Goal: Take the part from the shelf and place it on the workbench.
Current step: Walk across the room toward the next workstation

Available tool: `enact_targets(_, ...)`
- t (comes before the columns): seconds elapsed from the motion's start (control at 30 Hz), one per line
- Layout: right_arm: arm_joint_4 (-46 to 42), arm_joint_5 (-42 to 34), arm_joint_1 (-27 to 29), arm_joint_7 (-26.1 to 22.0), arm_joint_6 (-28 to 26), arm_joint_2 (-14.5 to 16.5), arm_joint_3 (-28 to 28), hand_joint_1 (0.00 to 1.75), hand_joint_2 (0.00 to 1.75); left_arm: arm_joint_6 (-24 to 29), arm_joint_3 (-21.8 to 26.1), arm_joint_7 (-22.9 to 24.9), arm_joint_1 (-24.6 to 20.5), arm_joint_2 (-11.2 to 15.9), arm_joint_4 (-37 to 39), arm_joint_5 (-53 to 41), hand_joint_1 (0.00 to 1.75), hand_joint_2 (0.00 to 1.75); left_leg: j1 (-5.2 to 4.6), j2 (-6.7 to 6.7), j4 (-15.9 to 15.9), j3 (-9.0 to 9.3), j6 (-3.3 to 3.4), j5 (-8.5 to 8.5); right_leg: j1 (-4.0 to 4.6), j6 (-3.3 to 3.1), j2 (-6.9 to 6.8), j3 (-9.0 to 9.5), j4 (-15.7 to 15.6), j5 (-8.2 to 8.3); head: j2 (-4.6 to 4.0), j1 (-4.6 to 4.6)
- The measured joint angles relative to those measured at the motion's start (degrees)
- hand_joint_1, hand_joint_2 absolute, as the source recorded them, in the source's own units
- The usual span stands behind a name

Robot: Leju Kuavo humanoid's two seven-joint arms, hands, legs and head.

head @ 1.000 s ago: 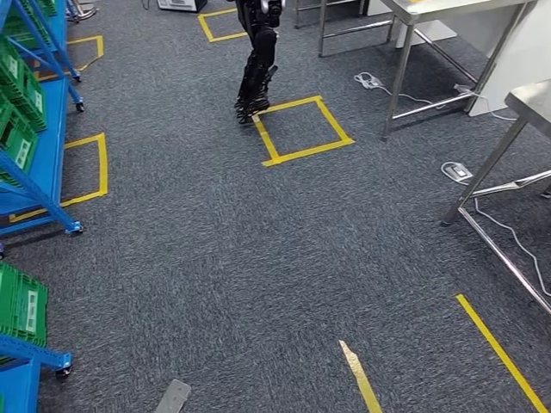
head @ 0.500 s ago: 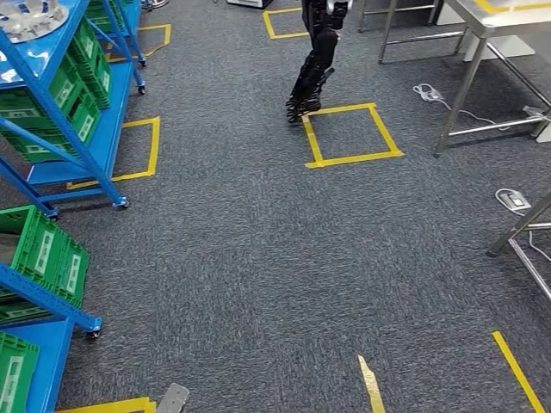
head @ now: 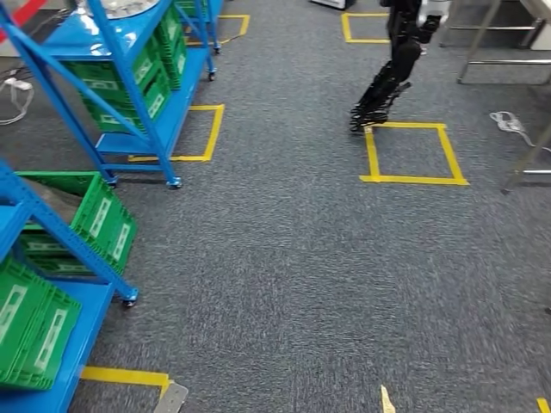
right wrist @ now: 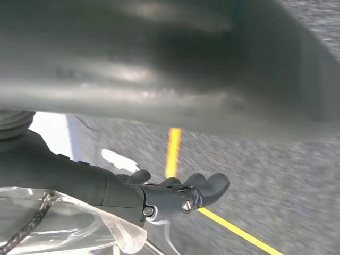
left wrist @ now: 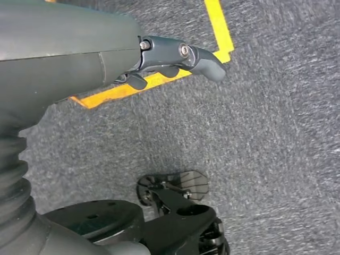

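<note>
Right now I have the robot mid-walk on the grey carpet (head: 273, 258), so both arms hang at its sides for balance. The left hand (left wrist: 176, 56) points down at the floor, its fingers (left wrist: 202, 59) released and holding nothing. The right hand (right wrist: 176, 194) is the same: fingers (right wrist: 210, 186) slack and loosely extended, nothing in them. That suits me, as the pick comes first.

A silvery round thing (head: 123, 7) lies on the top level of the farther blue shelf (head: 176, 107), cut off by the frame edge. I take it for the part, though I can't be sure. The nearer shelf (head: 58, 228) carries green bins (head: 104, 215), stacked flat on its lower level. Another robot's legs (head: 383, 86) stand by a yellow tape square (head: 412, 179), well clear of my path.
</note>
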Motion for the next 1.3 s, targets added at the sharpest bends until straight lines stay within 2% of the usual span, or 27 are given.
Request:
enact_targets(0.03, 0.0, 0.0, 0.0, 0.0, 0.0, 0.0, 0.0, 0.00, 0.00, -0.1, 0.0, 0.0, 0.0, 0.1, 0.0, 0.0, 0.00, 1.75, 0.05, -0.60, 0.2, -0.28, -0.27, 0.01, 0.08, -0.34, 0.29, 0.32, -0.3, -0.38, 0.00, 0.03)
enact_targets(0.1, 0.0, 0.0, -0.1, 0.0, 0.0, 0.0, 0.0, 0.00, 0.00, -0.3, 0.0, 0.0, 0.2, 0.2, 0.0, 0.0, 0.00, 1.75, 0.19, -1.13, 0.5, -0.63, -0.70, -0.01, 0.16, -1.22, -0.84, 0.61, -0.5, -0.34, 0.00, 0.00)
enact_targets(0.17, 0.0, 0.0, -0.1, 0.0, 0.0, 0.0, 0.0, 0.00, 0.00, -0.4, 0.1, -0.1, 0.3, 0.3, 0.0, 0.1, 0.00, 1.75, 0.08, 1.29, 2.9, -1.72, -1.17, -1.45, 0.17, -2.05, -2.17, 0.88, -0.6, -0.35, 0.00, -0.28)
enact_targets(0.23, 0.0, 0.0, 0.0, 0.0, 0.0, 0.1, 0.0, 0.00, 0.00, -0.5, 0.1, -0.2, 0.1, 0.4, 0.0, 0.1, 0.00, 1.75, 0.09, 4.41, 9.7, -5.00, -1.54, -4.79, 0.44, -2.65, -3.85, 1.11, -0.6, -0.60, 0.00, -0.59)
enact_targets(0.3, 0.0, 0.0, 0.1, 0.0, 0.0, 0.0, 0.0, 0.00, 0.00, -0.5, 0.1, -0.2, 0.1, 0.4, 0.0, 0.1, 0.00, 1.75, 0.27, 5.22, 16.5, -8.36, -1.58, -7.02, 0.76, -2.94, -5.62, 1.33, -0.6, -0.92, 0.00, -0.61)
enact_targets(0.33, 0.0, 0.0, 0.1, 0.0, 0.0, 0.0, 0.0, 0.00, 0.00, -0.5, 0.1, -0.2, 0.2, 0.4, 0.0, 0.1, 0.00, 1.75, 0.28, 5.29, 17.2, -8.78, -1.44, -6.63, 0.90, -2.99, -6.40, 1.48, -0.6, -1.09, 0.00, -0.61)
enact_targets(0.37, 0.0, 0.0, 0.0, 0.0, 0.0, 0.0, 0.0, 0.00, 0.00, -0.6, 0.1, -0.2, 0.3, 0.4, 0.0, 0.1, 0.00, 1.75, 0.22, 5.42, 15.7, -8.07, -1.18, -5.21, 1.01, -3.00, -7.11, 1.70, -0.6, -1.27, 0.00, -0.61)
enact_targets(0.4, 0.0, 0.0, 0.0, 0.0, 0.0, 0.0, 0.0, 0.00, 0.00, -0.6, 0.1, -0.2, 0.4, 0.4, 0.0, 0.1, 0.00, 1.75, 0.01, 5.93, 12.2, -6.36, -0.75, -3.11, 1.10, -2.96, -7.81, 2.00, -0.6, -1.49, 0.00, -0.61)
enact_targets(0.43, 0.0, 0.0, -0.1, 0.0, 0.0, 0.0, 0.0, 0.00, 0.00, -0.6, 0.1, -0.2, 0.4, 0.4, 0.0, 0.1, 0.00, 1.75, -0.46, 7.44, 8.2, -4.32, -0.20, -1.42, 1.16, -2.85, -8.48, 2.15, -0.7, -1.74, 0.00, -0.59)
enact_targets(0.5, 0.0, 0.1, 0.0, -0.1, 0.0, 0.2, 0.0, 0.00, 0.00, -0.6, 0.1, -0.3, 0.2, 0.5, 0.0, 0.2, 0.00, 1.75, -1.51, 10.39, 2.2, -1.35, 0.80, 0.01, 1.35, -2.41, -9.86, 2.52, -0.8, -2.27, 0.00, -0.67)
enact_targets(0.53, 0.0, 0.1, 0.0, -0.1, 0.0, 0.2, 0.0, 0.00, 0.00, -0.6, 0.1, -0.4, 0.1, 0.6, 0.0, 0.2, 0.00, 1.75, -1.91, 11.13, 1.1, -0.89, 1.09, -0.22, 1.42, -2.16, -10.60, 2.70, -0.9, -2.45, 0.00, -0.68)
enact_targets(0.6, 0.0, 0.1, -0.3, -0.1, 0.0, 0.3, 0.0, 0.00, 0.00, -0.6, 0.1, -0.5, 0.3, 0.7, 0.0, 0.2, 0.00, 1.75, -1.85, 9.92, 0.4, -0.69, 1.41, -0.08, 1.45, -1.72, -11.76, 3.20, -1.3, -2.74, 0.01, -0.70)
enact_targets(0.63, 0.0, 0.1, -0.5, -0.1, 0.0, 0.3, 0.0, 0.00, 0.00, -0.6, 0.1, -0.5, 0.4, 0.7, 0.0, 0.2, 0.00, 1.75, -1.66, 9.21, -0.2, -0.40, 1.57, 0.14, 1.42, -1.48, -11.09, 3.39, -1.0, -3.07, 0.01, -0.59)
enact_targets(0.7, 0.0, 0.1, -0.6, -0.2, 0.0, 0.3, 0.0, 0.00, 0.00, -0.6, 0.1, -0.5, 0.4, 0.7, 0.0, 0.2, 0.00, 1.75, -1.13, 7.75, -1.1, 0.16, 1.92, 0.57, 1.29, -1.08, -7.66, 1.69, 2.6, -5.04, 0.01, -0.37)
enact_targets(0.73, 0.0, 0.1, -0.5, -0.2, 0.0, 0.3, 0.0, 0.00, 0.00, -0.6, 0.1, -0.6, 0.3, 0.6, 0.0, 0.2, 0.00, 1.75, -1.08, 6.96, -1.2, 0.22, 2.05, 0.58, 1.23, -0.95, -5.83, -0.14, 6.1, -6.55, 0.00, -0.23)
enact_targets(0.77, 0.0, 0.1, -0.4, -0.2, 0.0, 0.3, 0.0, 0.00, 0.00, -0.6, 0.1, -0.6, 0.2, 0.6, 0.0, 0.2, 0.00, 1.75, -1.01, 6.06, -1.2, 0.23, 2.17, 0.55, 1.17, -0.84, -4.83, -2.47, 10.2, -8.02, 0.00, -0.20)
enact_targets(0.8, 0.0, 0.1, -0.3, -0.2, 0.0, 0.3, 0.0, 0.00, 0.00, -0.6, 0.1, -0.6, 0.1, 0.5, 0.0, 0.2, 0.00, 1.75, -0.95, 5.14, -1.1, 0.29, 2.20, 0.49, 1.13, -0.73, -4.45, -4.54, 13.4, -8.75, 0.00, -0.18)
enact_targets(0.83, 0.0, 0.1, -0.2, -0.2, 0.0, 0.3, 0.0, 0.00, 0.00, -0.6, 0.1, -0.6, 0.2, 0.5, 0.0, 0.2, 0.00, 1.75, -0.88, 4.26, -1.1, 0.41, 2.16, 0.41, 1.10, -0.63, -4.31, -5.87, 14.8, -8.39, 0.00, -0.18)
enact_targets(0.87, 0.0, 0.1, -0.2, -0.2, 0.0, 0.2, 0.0, 0.00, 0.00, -0.6, 0.1, -0.6, 0.2, 0.5, 0.0, 0.2, 0.00, 1.75, -0.78, 3.41, -1.1, 0.59, 2.04, 0.30, 1.06, -0.51, -4.23, -6.08, 14.0, -6.83, 0.00, -0.19)
enact_targets(0.9, 0.0, 0.1, -0.2, -0.2, 0.0, 0.2, 0.0, 0.00, 0.00, -0.6, 0.1, -0.6, 0.3, 0.5, 0.0, 0.2, 0.00, 1.75, -0.64, 2.58, -1.0, 0.83, 1.83, 0.14, 0.95, -0.38, -3.95, -5.18, 11.0, -4.34, 0.00, -0.20)
enact_targets(0.97, 0.0, 0.2, -0.2, -0.2, -0.1, 0.2, 0.0, 0.00, 0.00, -0.5, 0.1, -0.6, 0.3, 0.5, 0.0, 0.2, 0.00, 1.75, -0.48, 1.07, -0.5, 0.99, 1.20, -0.37, 0.48, -0.12, -1.74, -2.20, 3.4, -0.43, 0.00, -0.12)
enact_targets(1.03, 0.1, 0.3, -0.2, -0.2, -0.1, 0.2, 0.0, 0.00, 0.00, -0.3, 0.1, -0.7, 0.2, 0.5, 0.0, 0.2, 0.00, 1.75, -0.45, -0.23, 0.1, 0.61, 0.61, -0.61, 0.28, -0.50, -0.04, -0.40, -0.2, 0.32, 0.00, -0.04)
enact_targets(1.1, 0.1, 0.3, -0.3, -0.1, -0.1, 0.2, 0.0, 0.00, 0.00, -0.1, 0.1, -0.7, 0.4, 0.6, 0.0, 0.2, 0.00, 1.75, -0.35, -1.27, 0.2, 0.24, 0.22, -0.59, 0.40, -1.39, -0.77, 0.02, -0.4, 0.13, 0.00, -0.04)
enact_targets(1.13, 0.1, 0.3, -0.3, -0.1, -0.1, 0.3, 0.0, 0.00, 0.00, -0.1, 0.2, -0.7, 0.5, 0.6, 0.0, 0.2, 0.00, 1.75, -0.36, -0.79, 0.6, 0.06, -0.01, -0.89, 0.40, -1.77, -1.35, 0.14, -0.5, 0.13, 0.00, -0.06)
enact_targets(1.2, 0.0, 0.4, -0.3, -0.1, -0.1, 0.3, 0.0, 0.00, 0.00, 0.0, 0.2, -0.7, 0.4, 0.6, 0.0, 0.2, 0.00, 1.75, -0.37, 1.95, 4.0, -1.50, -0.60, -2.95, 0.38, -2.53, -2.70, 0.44, -0.6, 0.01, 0.00, -0.35)
enact_targets(1.23, 0.0, 0.5, -0.2, -0.1, -0.1, 0.3, 0.0, 0.00, 0.00, 0.0, 0.2, -0.7, 0.3, 0.6, 0.0, 0.2, 0.00, 1.75, -0.33, 3.68, 7.4, -3.11, -0.88, -4.64, 0.53, -2.80, -3.47, 0.57, -0.6, -0.13, 0.00, -0.49)
enact_targets(1.3, 0.0, 0.5, -0.1, -0.1, -0.2, 0.3, 0.0, 0.00, 0.00, 0.0, 0.2, -0.7, 0.1, 0.6, 0.0, 0.2, 0.00, 1.75, -0.02, 5.05, 15.0, -6.99, -1.19, -7.59, 0.76, -3.14, -5.20, 0.75, -0.6, -0.47, 0.00, -0.55)
